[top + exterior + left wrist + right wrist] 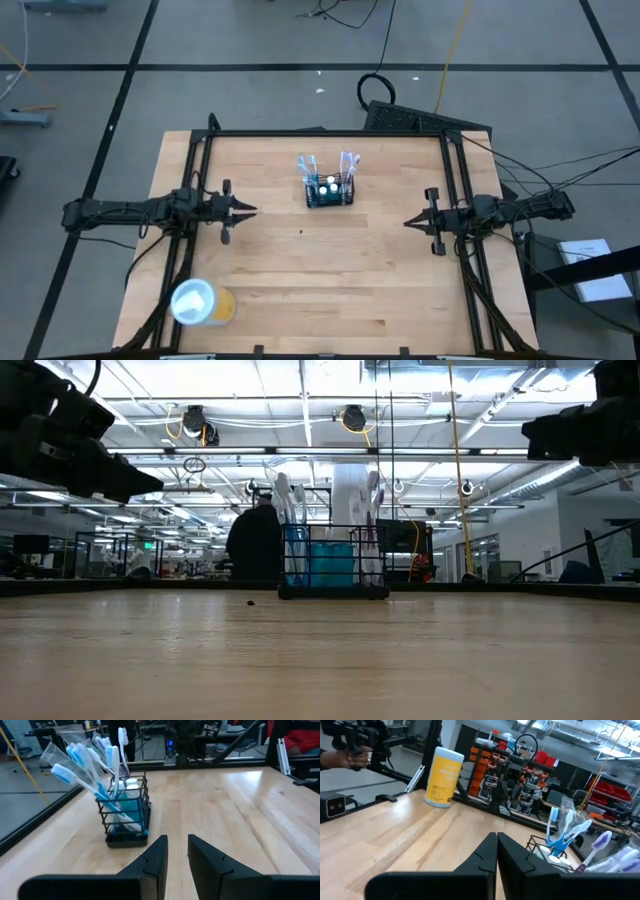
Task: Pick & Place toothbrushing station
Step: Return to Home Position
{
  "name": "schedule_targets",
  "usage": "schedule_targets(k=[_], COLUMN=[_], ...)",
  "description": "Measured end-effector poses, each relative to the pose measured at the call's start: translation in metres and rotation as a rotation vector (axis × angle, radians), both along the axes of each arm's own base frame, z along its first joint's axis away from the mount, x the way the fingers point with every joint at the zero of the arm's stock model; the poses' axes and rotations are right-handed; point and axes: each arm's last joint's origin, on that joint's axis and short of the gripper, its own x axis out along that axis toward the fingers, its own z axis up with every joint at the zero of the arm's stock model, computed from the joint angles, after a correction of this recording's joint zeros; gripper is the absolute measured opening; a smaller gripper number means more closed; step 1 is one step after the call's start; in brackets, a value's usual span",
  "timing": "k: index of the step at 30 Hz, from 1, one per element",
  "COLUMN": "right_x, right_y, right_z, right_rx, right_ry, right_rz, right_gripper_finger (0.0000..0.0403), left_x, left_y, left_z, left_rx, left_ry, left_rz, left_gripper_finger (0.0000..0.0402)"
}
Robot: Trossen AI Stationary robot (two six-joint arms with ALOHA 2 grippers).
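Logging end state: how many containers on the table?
2. The holder stands mid-table, toothbrushes in it; the yellow cup stands upright near the table corner at the high view's lower left. None seems hidden.

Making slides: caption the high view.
Toothbrushes stand in the black wire-mesh holder; left gripper and right gripper wait either side, both empty.

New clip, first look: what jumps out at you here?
A black wire holder bristling with toothbrushes stands alone mid-table, toward the edge at the high view's top. The left end effector and right end effector point at each other from either side, both empty. A yellow cup with a white lid stands in the corner by the left arm.
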Motion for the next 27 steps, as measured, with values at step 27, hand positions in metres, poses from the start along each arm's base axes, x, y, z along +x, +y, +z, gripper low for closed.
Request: schedule_targets(k=[27], right_x=[0.003], right_y=[-0.019], right_z=[-0.004], right_rx=[-0.059], right_ry=[0.049], right_rz=[-0.251], right_gripper_finger=[0.0004], left_x=[0.000], left_y=[-0.001], left_z=[0.002], left_rx=[0.052], left_ry=[-0.018], left_rz=[-0.035], left_gripper_finger=[0.0081])
